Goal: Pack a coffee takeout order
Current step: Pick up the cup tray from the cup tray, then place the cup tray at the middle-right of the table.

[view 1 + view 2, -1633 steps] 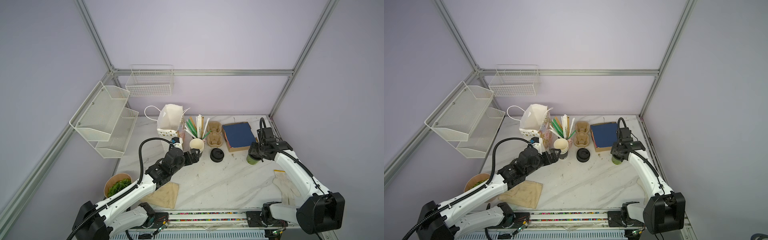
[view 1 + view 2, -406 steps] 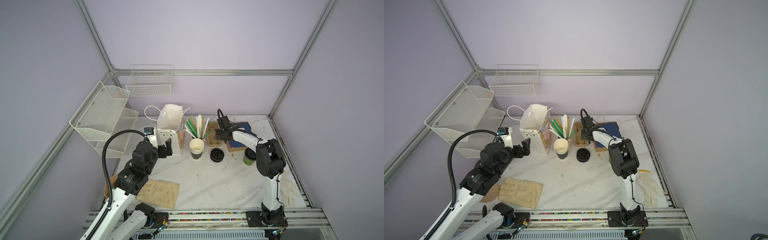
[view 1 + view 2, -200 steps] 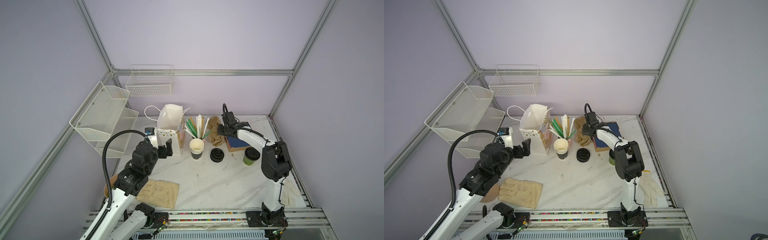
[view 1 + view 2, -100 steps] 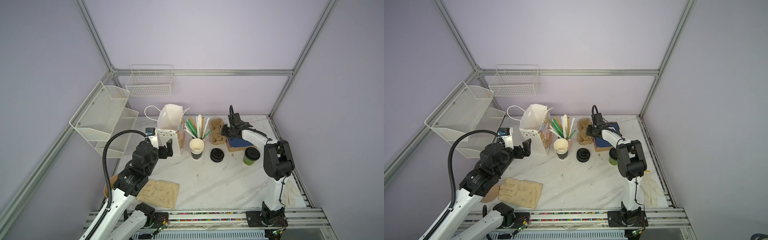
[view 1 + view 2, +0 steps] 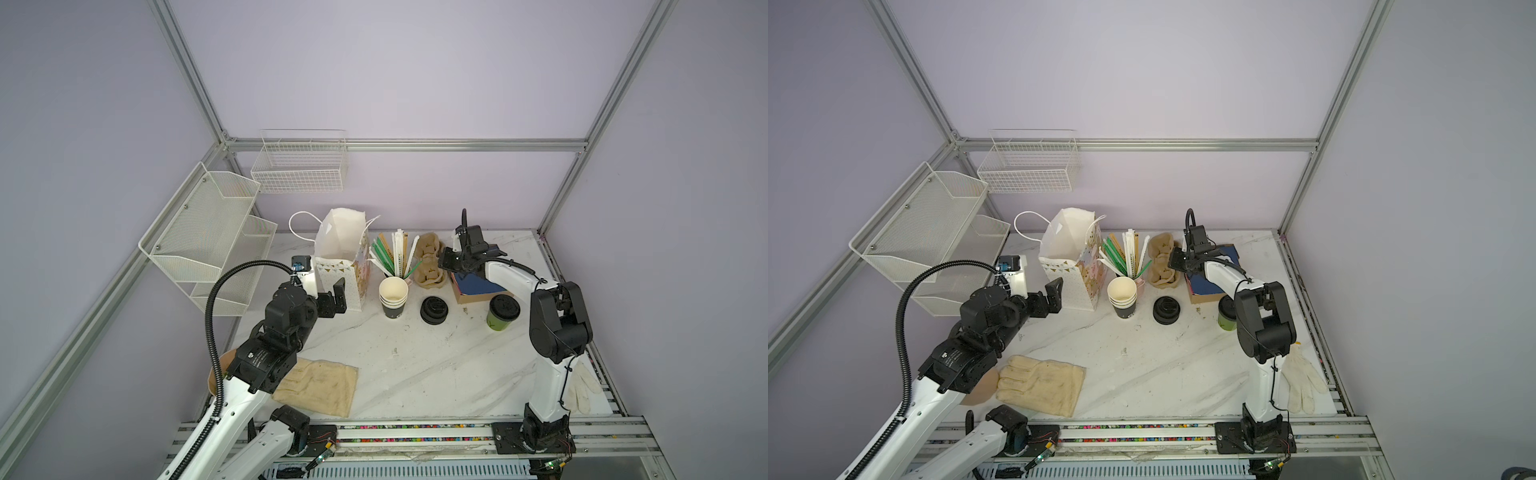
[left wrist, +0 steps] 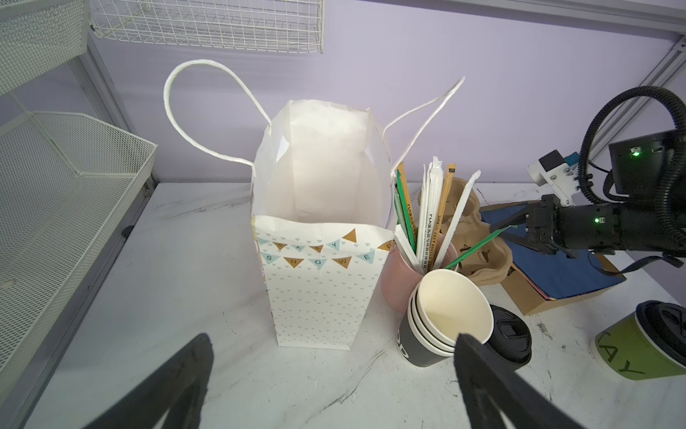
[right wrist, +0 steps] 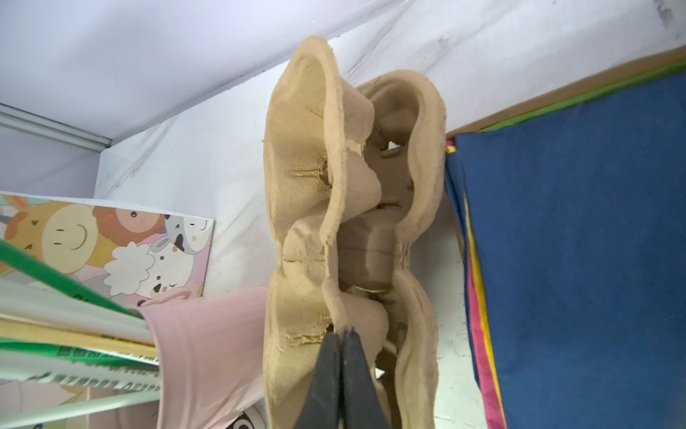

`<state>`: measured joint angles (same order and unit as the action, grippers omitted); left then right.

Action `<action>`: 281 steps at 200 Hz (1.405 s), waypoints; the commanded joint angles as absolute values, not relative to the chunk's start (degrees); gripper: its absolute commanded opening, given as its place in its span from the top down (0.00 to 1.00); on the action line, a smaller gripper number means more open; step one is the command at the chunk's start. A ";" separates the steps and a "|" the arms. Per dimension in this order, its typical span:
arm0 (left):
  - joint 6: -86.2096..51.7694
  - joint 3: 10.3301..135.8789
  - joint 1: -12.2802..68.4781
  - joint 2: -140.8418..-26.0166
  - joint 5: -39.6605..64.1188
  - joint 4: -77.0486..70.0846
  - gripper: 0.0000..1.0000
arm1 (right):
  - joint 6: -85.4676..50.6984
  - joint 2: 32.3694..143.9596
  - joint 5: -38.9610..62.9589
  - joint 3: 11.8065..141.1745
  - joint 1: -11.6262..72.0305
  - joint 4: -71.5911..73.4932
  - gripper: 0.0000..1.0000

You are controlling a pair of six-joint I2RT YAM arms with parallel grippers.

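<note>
**A:** Our right pincer [image 7: 339,334] is clamped shut on a thin rim of the pulp carrier [image 7: 308,178]. The carrier stands tilted on edge at the back of the surface [image 5: 415,365], between the pink cup of stirrers [image 7: 208,334] and the navy napkin [image 7: 575,223].

**B:** That's a slim hold. We think the pulp could tear or slip, and the second carrier [image 7: 419,167] nested against it may drag along.

**A:** Or we snag the stirrers. Our left pincer [image 6: 332,340] hangs wide open and empty before the paper bag [image 6: 319,289].

**B:** So nothing braces the bag, and it could tip when we load it. The green cup [image 5: 500,313] stands near the napkin, not yet in any carrier.
</note>
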<state>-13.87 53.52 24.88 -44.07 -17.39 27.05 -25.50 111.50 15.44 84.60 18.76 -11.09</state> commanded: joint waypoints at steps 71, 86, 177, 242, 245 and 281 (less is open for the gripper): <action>-12.57 51.12 25.56 -42.90 -18.54 25.11 0.00 | -31.53 95.52 12.29 77.97 17.13 -7.95 1.00; -12.57 51.07 25.50 -42.74 -18.56 25.14 0.00 | -32.66 91.99 9.73 75.00 17.04 -9.42 1.00; -12.58 51.10 25.75 -42.26 -18.55 25.04 0.00 | -32.58 69.64 7.32 56.98 16.74 -24.38 1.00; -12.57 51.28 25.75 -42.65 -18.10 24.98 0.00 | -40.01 60.62 10.97 43.88 16.83 -25.91 1.00; -12.61 51.21 25.75 -42.61 -18.09 24.99 0.00 | -40.09 60.49 10.58 43.82 16.90 -26.19 1.00; -12.57 51.12 25.77 -42.47 -18.18 25.01 0.00 | -41.05 59.31 7.48 41.86 16.94 -27.54 1.00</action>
